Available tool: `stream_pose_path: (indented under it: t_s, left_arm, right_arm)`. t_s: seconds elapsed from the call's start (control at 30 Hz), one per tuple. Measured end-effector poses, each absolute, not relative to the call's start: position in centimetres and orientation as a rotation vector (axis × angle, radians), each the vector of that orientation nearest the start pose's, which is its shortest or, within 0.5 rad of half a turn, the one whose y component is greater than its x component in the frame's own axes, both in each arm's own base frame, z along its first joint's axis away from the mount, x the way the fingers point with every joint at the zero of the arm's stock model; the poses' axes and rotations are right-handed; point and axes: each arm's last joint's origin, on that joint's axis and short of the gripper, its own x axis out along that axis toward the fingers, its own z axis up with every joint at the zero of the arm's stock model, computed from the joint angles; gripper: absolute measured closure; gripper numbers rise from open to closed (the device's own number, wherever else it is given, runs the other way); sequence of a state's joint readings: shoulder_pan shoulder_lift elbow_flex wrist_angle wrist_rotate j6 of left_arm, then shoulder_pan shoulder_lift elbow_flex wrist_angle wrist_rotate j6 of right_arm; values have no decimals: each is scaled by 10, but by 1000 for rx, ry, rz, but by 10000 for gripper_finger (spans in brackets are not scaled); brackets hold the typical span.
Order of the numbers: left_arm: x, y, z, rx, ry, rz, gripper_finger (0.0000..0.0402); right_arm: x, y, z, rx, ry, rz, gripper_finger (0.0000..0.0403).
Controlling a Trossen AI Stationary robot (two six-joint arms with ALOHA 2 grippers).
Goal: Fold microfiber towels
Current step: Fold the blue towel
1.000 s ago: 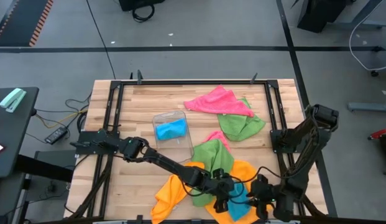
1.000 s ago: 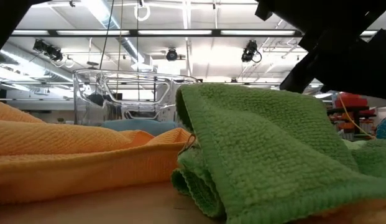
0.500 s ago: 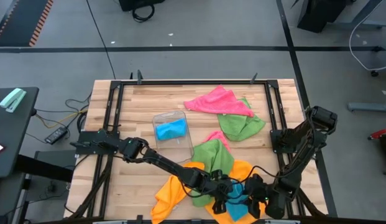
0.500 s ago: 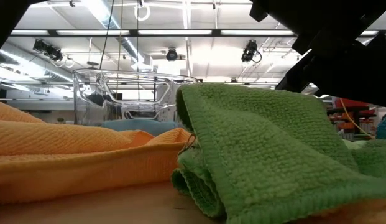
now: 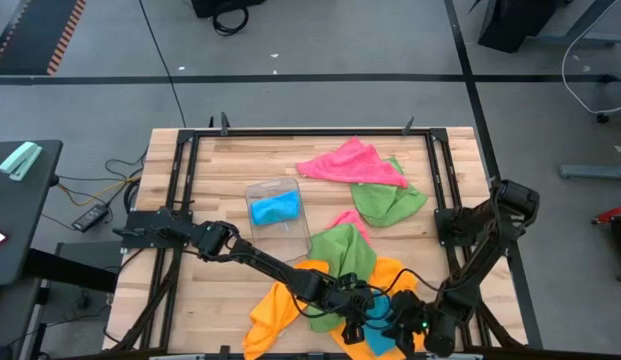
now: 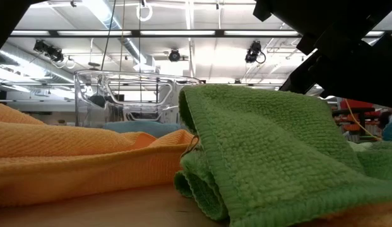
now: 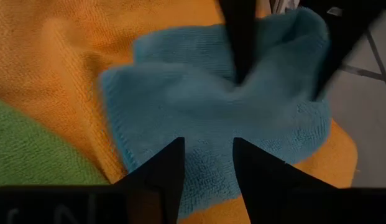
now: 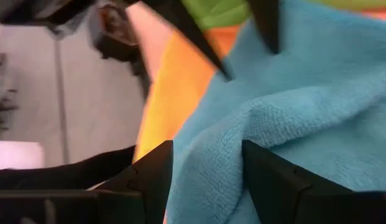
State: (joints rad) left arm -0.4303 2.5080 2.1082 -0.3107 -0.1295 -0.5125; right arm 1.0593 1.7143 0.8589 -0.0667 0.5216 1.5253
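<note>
- The left gripper (image 7: 207, 163) hangs low over the rumpled sky-blue microfiber towel (image 7: 224, 118) at the near edge of the table, its two dark fingers spread with a gap between them and nothing pinched; the cloth lies just ahead of the tips.
- The right gripper (image 8: 202, 163) comes in from the opposite side of that same towel, fingers parted around a raised ridge of blue pile, not visibly clamped. Judged from this, the pair are lining up on opposite edges so the cloth can be lifted and spread.
- In the high view both grippers crowd together over the blue towel, which sits on top of the spread orange microfiber towel (image 5: 280, 305), so it is the free top layer of the heap.
- A crumpled green microfiber towel (image 5: 342, 250) rests on the orange one's far side, with a pink corner peeping beside it.
- Farther back, a loose pink microfiber towel (image 5: 348, 163) touches a second green towel (image 5: 387, 203).
- The small clear plastic tray (image 5: 278, 213) stands mid-table holding one bundled blue cloth (image 5: 274, 208) and nothing else that can be seen.
</note>
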Motion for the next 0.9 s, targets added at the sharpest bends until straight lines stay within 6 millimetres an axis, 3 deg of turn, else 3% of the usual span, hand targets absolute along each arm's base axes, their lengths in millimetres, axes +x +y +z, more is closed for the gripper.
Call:
stream_pose_path:
  t_s: [0.13, 0.47, 0.9]
  left_arm:
    - [506, -229, 157, -291, 738, -106, 264]
    - [506, -229, 157, -292, 737, -106, 266]
    - [511, -237, 166, -376, 647, -202, 272]
  right_arm:
    - [163, 277, 145, 797, 868, -62, 213]
    - [126, 294, 144, 786, 940, 11, 243]
    - [116, 286, 139, 799, 972, -119, 270]
